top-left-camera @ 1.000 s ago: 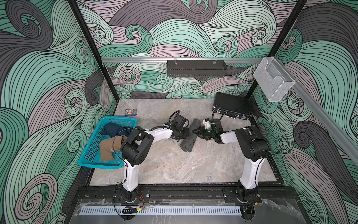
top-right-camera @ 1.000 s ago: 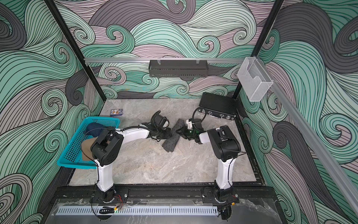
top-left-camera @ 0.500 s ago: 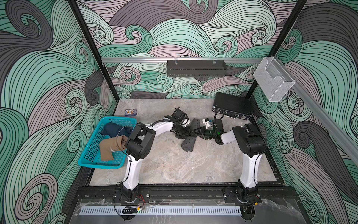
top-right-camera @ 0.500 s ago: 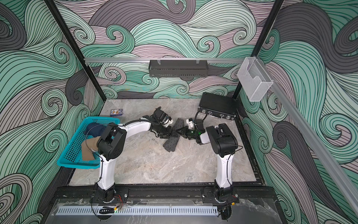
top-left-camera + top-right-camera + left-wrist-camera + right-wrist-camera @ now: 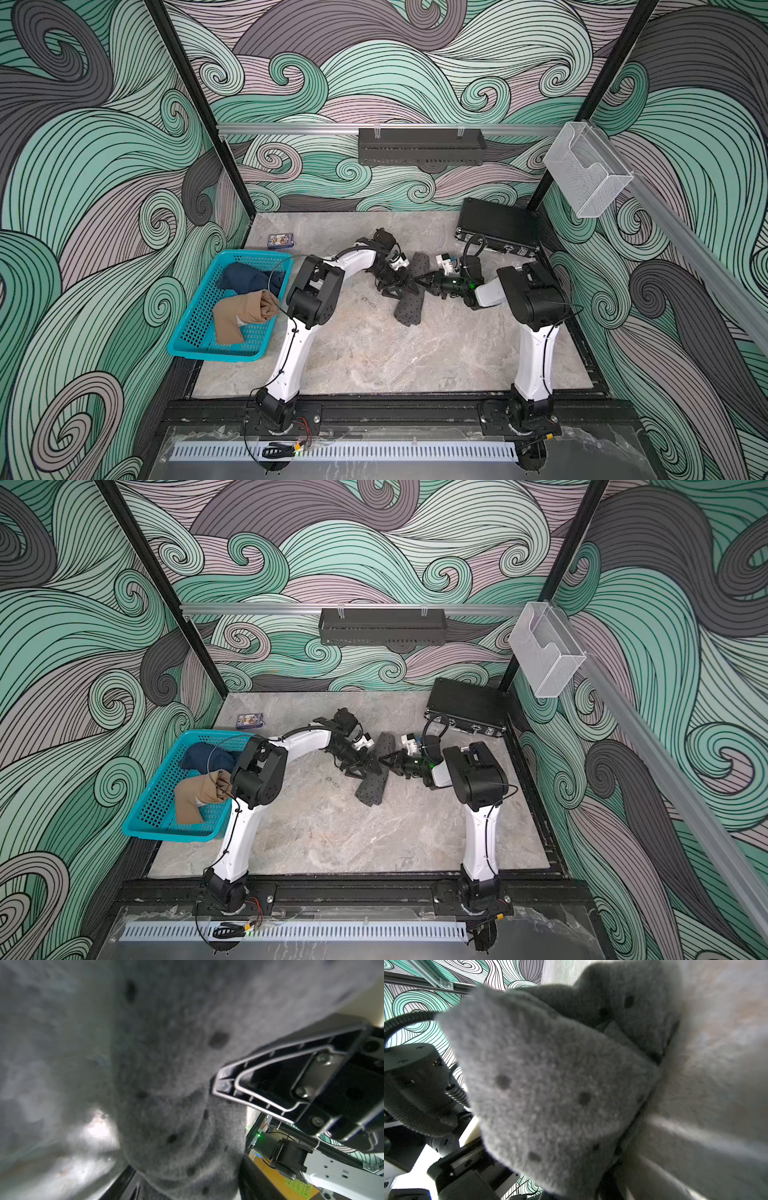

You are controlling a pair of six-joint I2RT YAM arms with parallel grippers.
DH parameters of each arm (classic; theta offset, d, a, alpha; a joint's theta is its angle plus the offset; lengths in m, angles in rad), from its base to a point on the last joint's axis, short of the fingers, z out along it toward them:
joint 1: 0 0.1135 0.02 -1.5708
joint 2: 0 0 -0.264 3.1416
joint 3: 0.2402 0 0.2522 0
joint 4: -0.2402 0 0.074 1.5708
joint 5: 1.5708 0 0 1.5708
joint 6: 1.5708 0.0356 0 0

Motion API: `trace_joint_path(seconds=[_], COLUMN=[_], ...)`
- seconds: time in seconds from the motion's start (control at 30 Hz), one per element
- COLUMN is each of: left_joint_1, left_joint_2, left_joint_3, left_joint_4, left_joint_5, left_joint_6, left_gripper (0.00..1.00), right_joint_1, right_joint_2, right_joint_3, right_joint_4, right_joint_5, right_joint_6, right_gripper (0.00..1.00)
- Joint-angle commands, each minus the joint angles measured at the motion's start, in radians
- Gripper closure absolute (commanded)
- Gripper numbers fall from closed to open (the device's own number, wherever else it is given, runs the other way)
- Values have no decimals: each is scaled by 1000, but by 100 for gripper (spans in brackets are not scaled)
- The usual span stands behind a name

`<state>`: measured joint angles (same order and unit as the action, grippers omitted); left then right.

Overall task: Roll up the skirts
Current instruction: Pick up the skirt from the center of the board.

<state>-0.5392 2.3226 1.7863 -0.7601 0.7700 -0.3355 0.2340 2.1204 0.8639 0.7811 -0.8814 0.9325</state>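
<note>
Marble-look grey tabletop (image 5: 374,353) fills most of the cell floor. Teal perforated plastic basket (image 5: 194,316) sits at its edge beside the left arm, and two skirts are dumped in it: the dark blue denim one (image 5: 243,276) at the basket's far end, and the plain tan-brown one (image 5: 239,311) just in front of that. The dark grey skirt with small black dots (image 5: 409,307) lies as a long narrow strip on the bare table, well apart from the basket. Left gripper (image 5: 397,286) has its jaws spread at the strip's basket-side edge, not clamping anything. Right gripper (image 5: 422,279) is pinched on the opposite edge of the strip. Both wrist views are mostly blurry grey cloth.
</note>
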Motion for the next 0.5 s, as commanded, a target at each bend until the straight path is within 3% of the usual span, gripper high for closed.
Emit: trace_joint_path(seconds=[0.0,0.17,0.3,0.37,0.47], left_joint_1=[-30,38,36,26,23], left_joint_2=[82,-38,42,85,84], left_joint_3=[9,-103,3,36,23], left_joint_4=[-103,20,-66,-103,-82], left_joint_5=[-42,-61,26,14,34], left_joint_6=[20,-7,26,36,34], left_gripper=[32,26,25,23,22], right_joint_1=[7,3,1,1,-1], right_joint_2=[64,72,85,94,95], right_joint_3=[-17,-21,-11,-14,-29], right_joint_4=[-59,-16,17,61,166], right_joint_5=[59,39,22,1,-22], right_joint_6=[51,85,124,166,248], right_gripper=[100,100,100,100,100])
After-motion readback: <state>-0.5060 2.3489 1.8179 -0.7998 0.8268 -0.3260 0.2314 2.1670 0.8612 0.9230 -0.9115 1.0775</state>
